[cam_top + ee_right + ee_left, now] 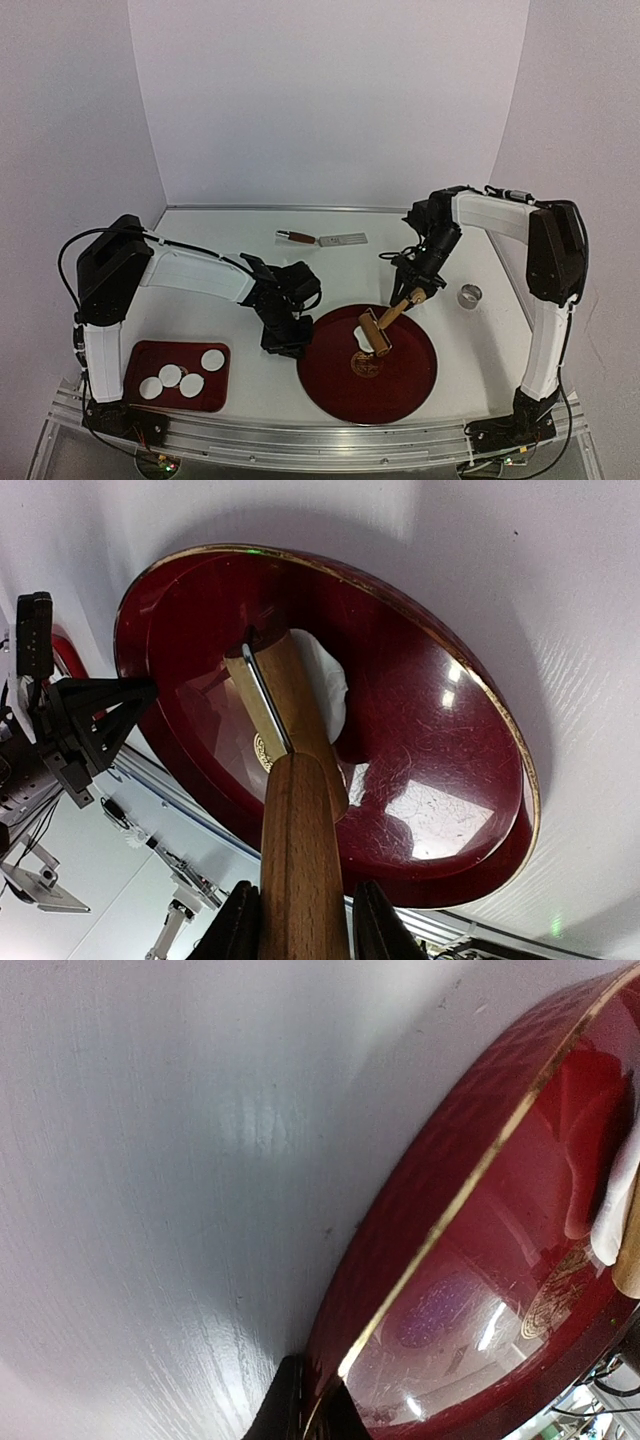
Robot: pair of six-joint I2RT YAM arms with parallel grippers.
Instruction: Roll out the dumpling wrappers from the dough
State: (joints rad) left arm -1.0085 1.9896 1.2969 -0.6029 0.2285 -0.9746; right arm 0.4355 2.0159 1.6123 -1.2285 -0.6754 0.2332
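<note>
Top view: at lower left a small red tray [150, 358] holds four dumpling wrappers [192, 385], flat white discs lying side by side in one loose cluster. At lower centre sits a round red plate [410, 385]. On its upper left part lies the ragged white dough [380, 347], with the head of a rolling pin [392, 315] resting on it. The right gripper [415, 297] is clamped on the pin's wooden handle. The left gripper [283, 340] is at the plate's left rim. A metal ring [469, 295] stands right of the plate, and a scraper [320, 239] lies at upper centre on the white table [250, 385].

Left wrist view: the left gripper [312, 1410], bottom centre, is pinched closed on the plate's [480, 1260] gold-edged rim. The dough [620, 1190] shows at the right edge.

Right wrist view: the right gripper [300, 930], bottom centre, grips the rolling pin [300, 860] handle between both fingers. The pin's head lies on the dough [325, 685] inside the plate [430, 740]. At left the left gripper [125, 702] meets the rim.
</note>
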